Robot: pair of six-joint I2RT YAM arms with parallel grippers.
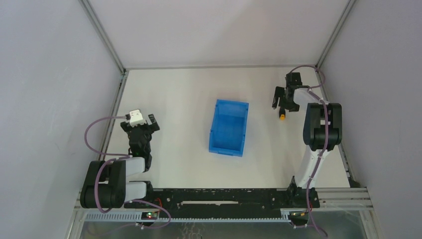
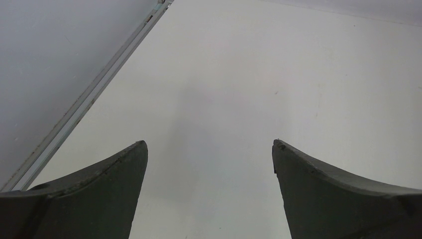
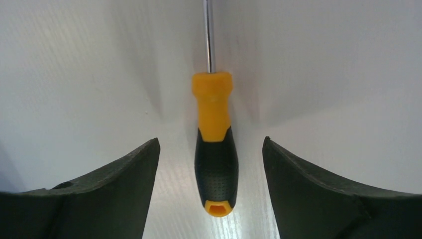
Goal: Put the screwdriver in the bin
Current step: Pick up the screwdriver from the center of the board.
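My right end effector (image 3: 211,139), low in its wrist view, stands released with the screwdriver (image 3: 216,174) lying between its fingers on the worktop (image 1: 184,149), right of the bin (image 1: 226,148) in the overhead frame; my left end effector (image 2: 210,144) is released too.

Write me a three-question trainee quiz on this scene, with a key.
1. True or false: the small screwdriver with the orange-and-black handle and thin metal shaft already lies inside the blue plastic rectangular bin.
2. Multiple choice: the right end effector is A) shut on the handle, B) open, a finger either side of the handle without touching it, C) hovering over the bin.
3. Fill in: the left end effector is ___, with only the bare white tabletop between its fingers.
Key: 1 false, it lies on the white tabletop, right of the bin; 2 B; 3 open.
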